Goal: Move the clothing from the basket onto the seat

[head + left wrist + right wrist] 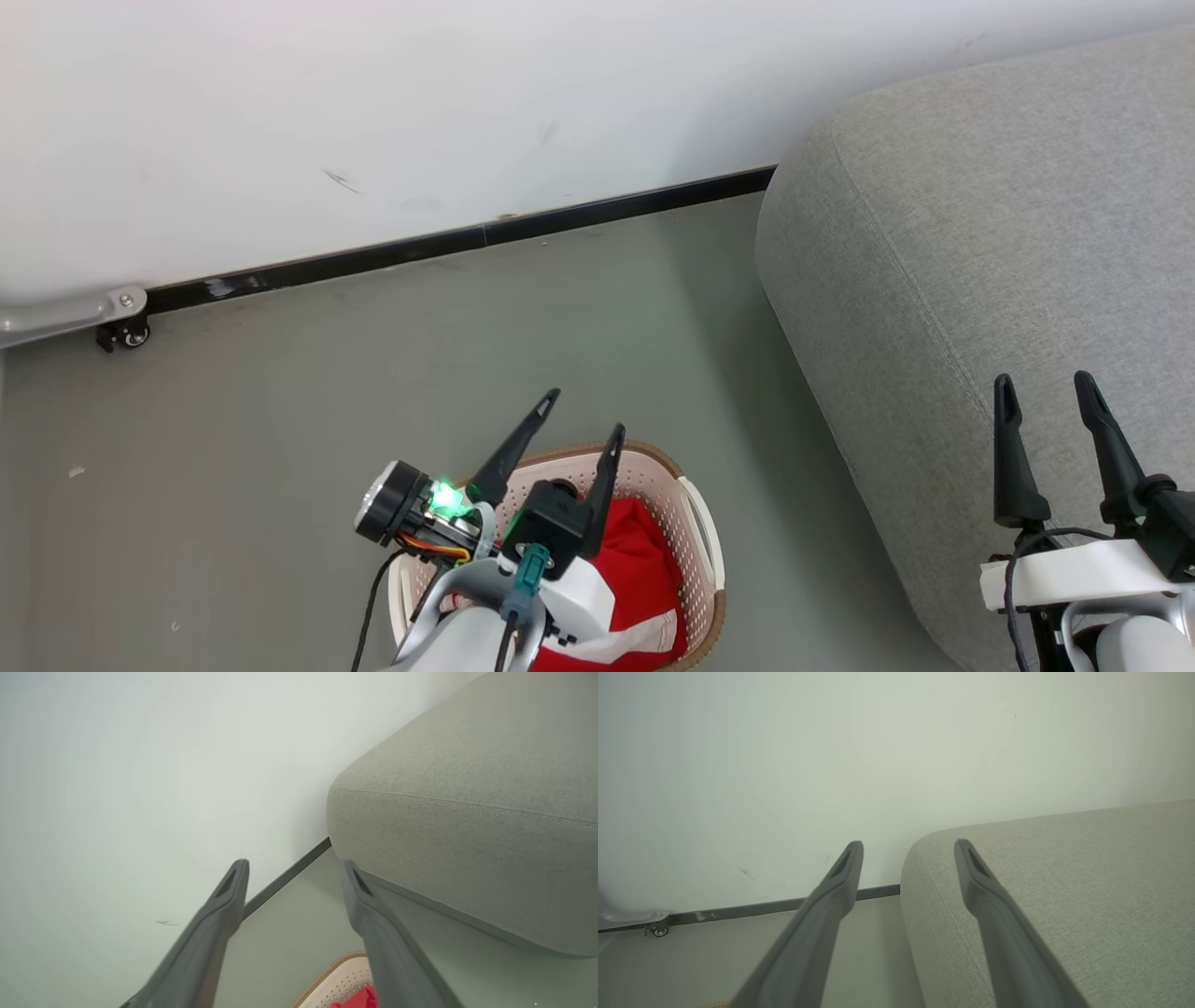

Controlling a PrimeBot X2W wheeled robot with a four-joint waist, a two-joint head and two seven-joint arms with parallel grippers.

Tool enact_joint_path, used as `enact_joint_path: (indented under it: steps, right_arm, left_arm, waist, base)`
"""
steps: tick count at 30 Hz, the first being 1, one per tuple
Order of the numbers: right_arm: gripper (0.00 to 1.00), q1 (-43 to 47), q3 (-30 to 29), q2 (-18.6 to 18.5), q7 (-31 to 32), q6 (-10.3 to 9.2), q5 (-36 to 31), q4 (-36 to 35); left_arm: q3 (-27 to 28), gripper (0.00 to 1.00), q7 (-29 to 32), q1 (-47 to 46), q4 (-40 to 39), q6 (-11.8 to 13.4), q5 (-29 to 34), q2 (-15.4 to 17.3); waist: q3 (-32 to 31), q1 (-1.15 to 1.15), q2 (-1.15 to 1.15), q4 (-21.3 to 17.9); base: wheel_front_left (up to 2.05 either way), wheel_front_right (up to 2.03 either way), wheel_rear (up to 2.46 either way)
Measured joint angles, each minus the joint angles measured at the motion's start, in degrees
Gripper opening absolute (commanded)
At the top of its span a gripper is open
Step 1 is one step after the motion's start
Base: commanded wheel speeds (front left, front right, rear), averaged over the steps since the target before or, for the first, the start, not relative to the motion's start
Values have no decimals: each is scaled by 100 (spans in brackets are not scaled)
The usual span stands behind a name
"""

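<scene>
Pre-grasp: our left gripper (586, 411), spread and empty, over basket (653, 457) lower centre; right gripper (1044, 381) spread too. Next we dip onto clothing (644, 560), pinch.

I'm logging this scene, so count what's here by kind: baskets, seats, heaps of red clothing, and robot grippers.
Basket: 1
Seat: 1
Red clothing heap: 1
Grippers: 2, left gripper and right gripper
Total: 5

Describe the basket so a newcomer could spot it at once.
Start at the big grey seat. On the floor left of it stands a cream perforated basket with a brown rim. It alone holds red clothing.
</scene>
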Motion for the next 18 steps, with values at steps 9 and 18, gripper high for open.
enact_joint_path:
  steps: [9, 18]
  right_arm:
    - [100, 83, -48, 0, 0, 0, -21, -40]
    - [100, 109, -56, -30, 0, 0, -63, -107]
  left_arm:
    - [315, 100, -8, 127, -314, 220, -203, 0]
    - [723, 100, -47, 241, -754, 405, -397, 180]
  waist:
    - [-118, 0, 0, 62]
    - [-249, 0, 0, 171]
  base:
    - [0, 0, 0]
    - [0, 0, 0]
